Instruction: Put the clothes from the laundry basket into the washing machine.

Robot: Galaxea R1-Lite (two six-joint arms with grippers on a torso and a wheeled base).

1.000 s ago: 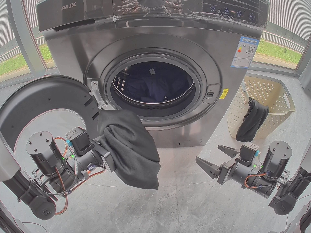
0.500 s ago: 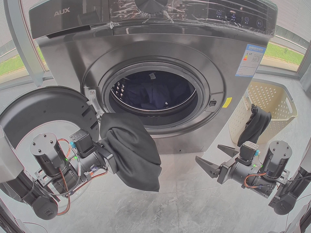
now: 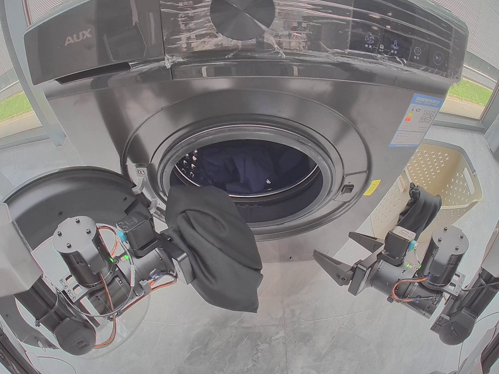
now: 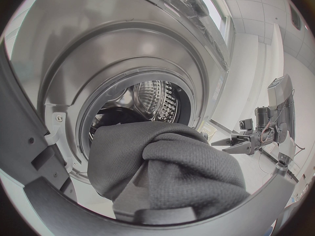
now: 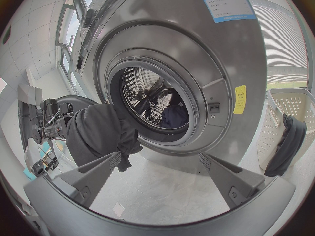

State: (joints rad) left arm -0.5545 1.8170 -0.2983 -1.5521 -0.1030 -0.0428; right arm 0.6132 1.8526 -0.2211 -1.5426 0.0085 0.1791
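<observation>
While our left gripper [image 3: 179, 262] clasps the limp dark garment [image 3: 218, 245] by its bunched top, we judge it light and soft; our right gripper [image 3: 333, 245] hangs wide open.

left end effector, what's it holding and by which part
The left end effector holds a dark garment, bunched around it; the folds hide which part is pinched. The right end effector is open and empty.

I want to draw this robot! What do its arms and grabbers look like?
The left arm and right arm are black with round drum-shaped joints, orange cables looping around them and tiny green lights. The right gripper has two dark grey, pointed wedge fingers.
</observation>
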